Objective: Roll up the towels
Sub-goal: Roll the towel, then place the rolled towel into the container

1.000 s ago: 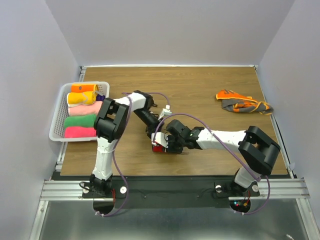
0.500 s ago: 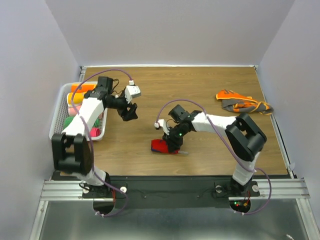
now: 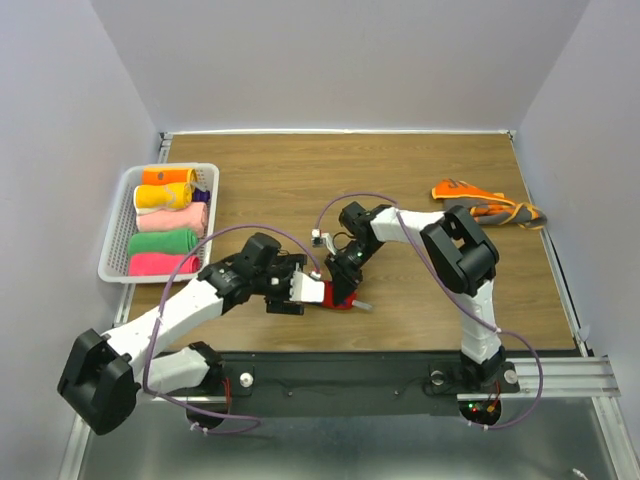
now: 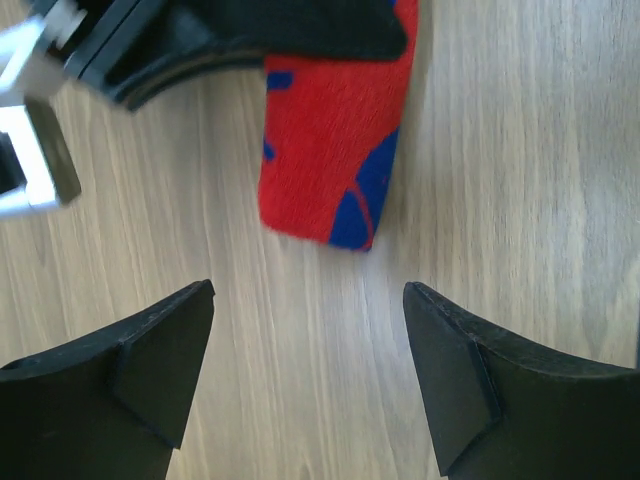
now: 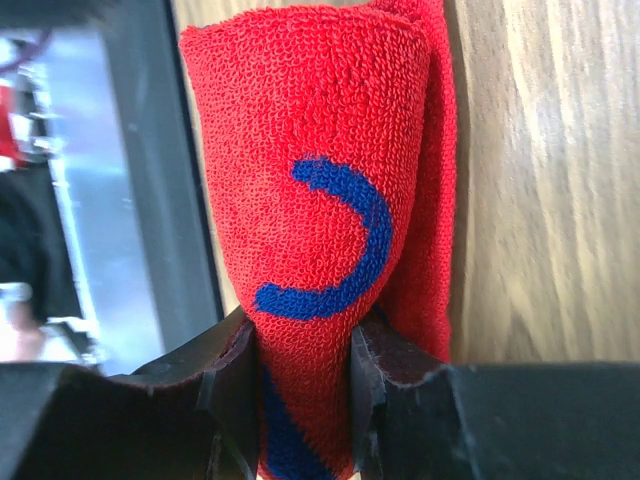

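Observation:
A rolled red towel with blue markings (image 3: 338, 296) lies on the wooden table near the front middle. My right gripper (image 3: 347, 280) is shut on one end of it; in the right wrist view both fingers (image 5: 230, 370) pinch the roll (image 5: 310, 180). My left gripper (image 3: 308, 291) is open just left of the towel, low over the table. In the left wrist view its gripper (image 4: 308, 300) is empty and the towel (image 4: 325, 150) lies just ahead of the fingertips. A crumpled orange and grey towel (image 3: 488, 205) lies at the back right.
A white basket (image 3: 118, 222) at the left edge holds several rolled towels: orange, yellow, pink, green and hot pink. The right gripper's black body (image 4: 200, 40) sits at the top of the left wrist view, over the towel's far end.
My left arm swung from the basket down to the front of the table and now sits next to the red towel. My right gripper stayed shut on the towel.

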`<action>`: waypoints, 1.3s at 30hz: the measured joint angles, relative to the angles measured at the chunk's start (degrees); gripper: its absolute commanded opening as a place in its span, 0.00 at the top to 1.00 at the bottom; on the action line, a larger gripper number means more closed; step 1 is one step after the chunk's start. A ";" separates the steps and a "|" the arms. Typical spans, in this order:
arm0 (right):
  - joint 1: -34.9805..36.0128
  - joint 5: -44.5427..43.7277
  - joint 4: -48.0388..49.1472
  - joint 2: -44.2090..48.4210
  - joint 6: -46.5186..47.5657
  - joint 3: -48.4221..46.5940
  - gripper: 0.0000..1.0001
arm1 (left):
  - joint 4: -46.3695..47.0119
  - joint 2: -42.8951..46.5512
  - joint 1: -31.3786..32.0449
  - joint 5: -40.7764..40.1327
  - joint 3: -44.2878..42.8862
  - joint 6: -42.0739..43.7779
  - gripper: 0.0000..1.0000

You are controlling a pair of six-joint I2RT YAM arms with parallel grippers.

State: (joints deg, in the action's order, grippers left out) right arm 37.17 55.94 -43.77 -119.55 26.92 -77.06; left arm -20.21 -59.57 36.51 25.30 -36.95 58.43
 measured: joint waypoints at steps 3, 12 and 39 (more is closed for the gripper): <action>-0.50 1.99 -2.27 -2.16 0.13 -1.20 0.99 | 3.32 -1.66 5.01 -3.15 0.74 0.72 0.09; -2.23 5.62 -6.91 -6.40 1.29 -4.07 0.99 | 12.24 -9.92 14.38 -7.87 0.74 2.19 0.14; -3.13 1.22 -11.72 -2.69 0.33 -5.44 0.11 | 17.81 -23.74 15.50 -10.82 -2.56 -2.67 0.69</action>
State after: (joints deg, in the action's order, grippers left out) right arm 34.04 57.17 -55.48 -122.23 27.24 -82.50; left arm -2.39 -83.31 52.01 14.48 -39.51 55.77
